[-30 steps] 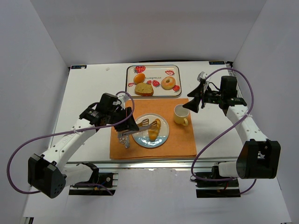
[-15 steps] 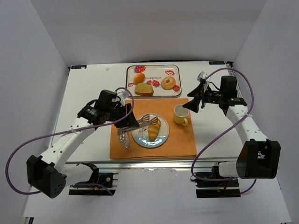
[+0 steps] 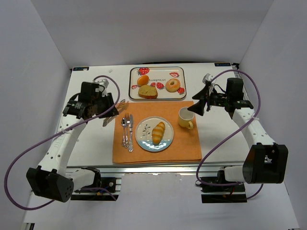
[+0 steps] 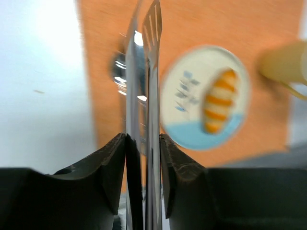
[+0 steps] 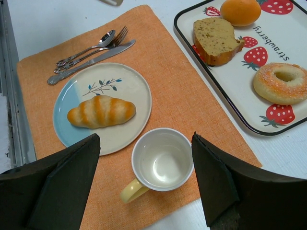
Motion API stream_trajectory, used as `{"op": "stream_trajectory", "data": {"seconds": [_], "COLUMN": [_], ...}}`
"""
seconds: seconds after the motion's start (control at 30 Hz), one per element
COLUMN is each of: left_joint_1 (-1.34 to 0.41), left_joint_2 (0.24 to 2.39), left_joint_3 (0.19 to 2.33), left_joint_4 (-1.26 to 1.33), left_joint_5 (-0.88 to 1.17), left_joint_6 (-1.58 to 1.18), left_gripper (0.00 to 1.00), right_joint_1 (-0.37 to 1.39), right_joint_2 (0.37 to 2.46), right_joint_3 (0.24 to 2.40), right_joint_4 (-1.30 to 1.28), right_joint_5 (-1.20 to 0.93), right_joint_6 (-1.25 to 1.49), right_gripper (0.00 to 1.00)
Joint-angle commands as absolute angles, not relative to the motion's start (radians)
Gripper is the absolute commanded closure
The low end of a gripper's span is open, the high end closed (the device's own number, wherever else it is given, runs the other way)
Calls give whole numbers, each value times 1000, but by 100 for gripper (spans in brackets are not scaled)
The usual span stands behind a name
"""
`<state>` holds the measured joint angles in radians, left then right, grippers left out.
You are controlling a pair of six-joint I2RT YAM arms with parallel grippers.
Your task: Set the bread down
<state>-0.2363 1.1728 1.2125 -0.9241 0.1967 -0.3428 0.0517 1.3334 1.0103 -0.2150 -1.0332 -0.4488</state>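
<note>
Though the striped golden roll (image 3: 158,132) is lying on the central leaf-patterned plate (image 3: 144,133), my left fingers (image 4: 112,167) are pinching slick steel tongs (image 4: 153,57), risking a slip, while my right fingers (image 5: 62,191) are gaping empty.

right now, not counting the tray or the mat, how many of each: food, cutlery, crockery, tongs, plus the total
food: 4 (bread, bread slice, round bun, donut)
cutlery: 3 (spoon, fork, knife)
crockery: 2 (plate, cup)
tongs: 1
total: 10
</note>
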Motion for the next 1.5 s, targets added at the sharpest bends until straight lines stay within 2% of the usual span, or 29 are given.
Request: {"op": "stream_trajectory", "data": {"seconds": [0.0, 0.07, 0.1, 0.2, 0.23, 0.3, 0.4, 0.57, 0.73, 0.77, 0.9, 0.93, 0.97, 1.03, 1.1, 1.2, 1.3, 1.47], "left_joint_1": [-193, -144, -111, -69, -60, -22, 36, 63, 115, 121, 158, 163, 167, 176, 183, 186, 190, 189], "left_joint_2": [1176, 1177, 1167, 1143, 1141, 1155, 1221, 1307, 1373, 1370, 1341, 1335, 1330, 1312, 1293, 1235, 1180, 1027], "left_joint_3": [1163, 1088, 995, 850, 768, 697, 615, 572, 610, 614, 606, 606, 606, 609, 607, 601, 591, 586], "left_joint_4": [-890, -743, -673, -390, -273, -186, -56, 23, -63, -66, -67, -71, -74, -80, -83, -84, -87, -135], "left_joint_5": [6, -63, -60, -69, -77, -101, -66, -61, -57, -63, -57, -55, -54, -48, -37, -31, -34, -26], "left_joint_6": [-229, -225, -218, -203, -181, -172, -181, -198, -212, -215, -233, -236, -238, -250, -267, -291, -310, -362], "left_gripper": [58, 60, 65, 68, 77, 86, 86, 60, 53, 48, 42, 41, 39, 28, 27, 2, 2, 2], "right_joint_1": [46, 46, 46, 46, 46, 46, 45, 45, 48, 48, 52, 54, 58, 72, 96, 126, 132, 133], "right_joint_2": [1318, 1316, 1315, 1299, 1295, 1292, 1284, 1264, 1258, 1259, 1270, 1276, 1278, 1279, 1273, 1266, 1259, 1281], "right_joint_3": [1034, 1035, 1037, 1035, 1034, 1035, 1029, 1008, 1009, 1017, 1045, 1051, 1061, 1068, 1057, 1054, 1057, 1117], "right_joint_4": [-216, -219, -221, -238, -242, -258, -259, -250, -285, -297, -370, -386, -417, -436, -387, -361, -286, -252], "right_joint_5": [-1065, -1069, -1071, -1071, -1071, -1072, -1071, -1062, -1046, -1048, -1049, -1043, -1037, -985, -855, -699, -516, -390], "right_joint_6": [-454, -454, -453, -462, -474, -485, -489, -485, -521, -546, -609, -617, -624, -626, -565, -471, -370, -214], "right_gripper": [19, 19, 19, 19, 19, 19, 19, 19, 19, 19, 18, 11, 11, 11, 11, 11, 10, 10]}}
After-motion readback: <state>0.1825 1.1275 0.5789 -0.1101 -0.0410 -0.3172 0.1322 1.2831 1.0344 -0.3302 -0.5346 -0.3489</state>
